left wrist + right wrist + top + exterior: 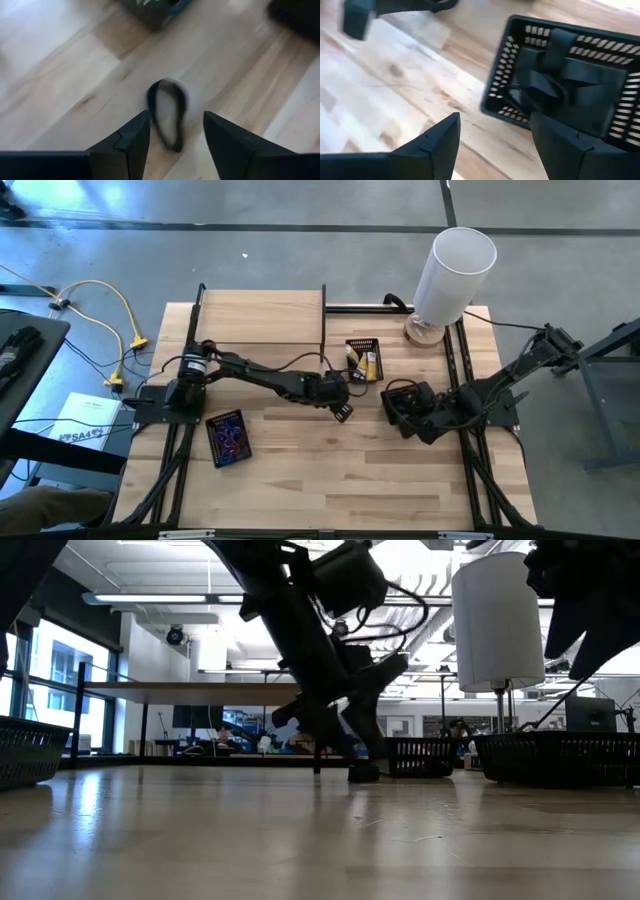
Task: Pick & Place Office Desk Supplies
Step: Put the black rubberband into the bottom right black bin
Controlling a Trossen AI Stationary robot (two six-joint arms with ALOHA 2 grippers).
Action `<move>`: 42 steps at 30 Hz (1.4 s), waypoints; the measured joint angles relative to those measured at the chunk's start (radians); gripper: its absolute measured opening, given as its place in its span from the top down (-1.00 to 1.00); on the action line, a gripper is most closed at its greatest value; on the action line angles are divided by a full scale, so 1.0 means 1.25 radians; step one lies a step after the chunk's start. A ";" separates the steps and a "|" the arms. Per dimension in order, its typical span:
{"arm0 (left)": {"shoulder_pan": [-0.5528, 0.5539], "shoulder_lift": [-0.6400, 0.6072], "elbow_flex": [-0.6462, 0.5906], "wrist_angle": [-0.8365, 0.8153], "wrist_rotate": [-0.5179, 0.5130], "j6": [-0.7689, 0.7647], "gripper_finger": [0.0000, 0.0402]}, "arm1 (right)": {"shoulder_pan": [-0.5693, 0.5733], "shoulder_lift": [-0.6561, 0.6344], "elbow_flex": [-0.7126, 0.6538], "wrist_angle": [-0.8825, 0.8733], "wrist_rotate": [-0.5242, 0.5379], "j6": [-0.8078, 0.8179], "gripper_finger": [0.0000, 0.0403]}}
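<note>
One thin dark loop [167, 114] lay flat on the wood at the frame's centre, between the left gripper's [175, 135] parted, empty fingers. It looked light and floppy, best pinched across one strand. Right gripper [492, 137] hung partly open, empty, near the black tray [560, 75].

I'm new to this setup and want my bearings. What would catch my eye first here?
Probably the tall white cylinder at the table's far right corner. Next, the left end effector at mid-table, fingers apart over a thin dark loop on the wood. The right end effector is open beside a black mesh tray holding black blocks.
</note>
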 joint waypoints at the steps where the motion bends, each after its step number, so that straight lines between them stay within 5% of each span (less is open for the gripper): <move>1: 0.000 0.001 -0.002 -0.006 0.000 0.000 0.12 | 0.000 0.000 0.000 0.010 -0.002 -0.004 -0.14; 17: -0.003 0.062 0.002 -0.007 -0.016 -0.009 0.17 | 0.000 0.000 0.000 0.080 -0.036 -0.096 -0.14; 29: -0.003 0.064 0.001 -0.007 -0.022 0.014 0.95 | 0.000 0.000 0.000 0.121 -0.038 -0.131 -0.14; 35: -0.017 0.028 -0.004 -0.026 0.061 0.018 0.98 | 0.000 0.000 0.000 0.276 -0.109 -0.255 -0.14; 42: -0.085 -0.141 -0.004 -0.027 0.226 0.051 0.99 | 0.017 0.000 0.000 0.499 -0.163 -0.469 -0.14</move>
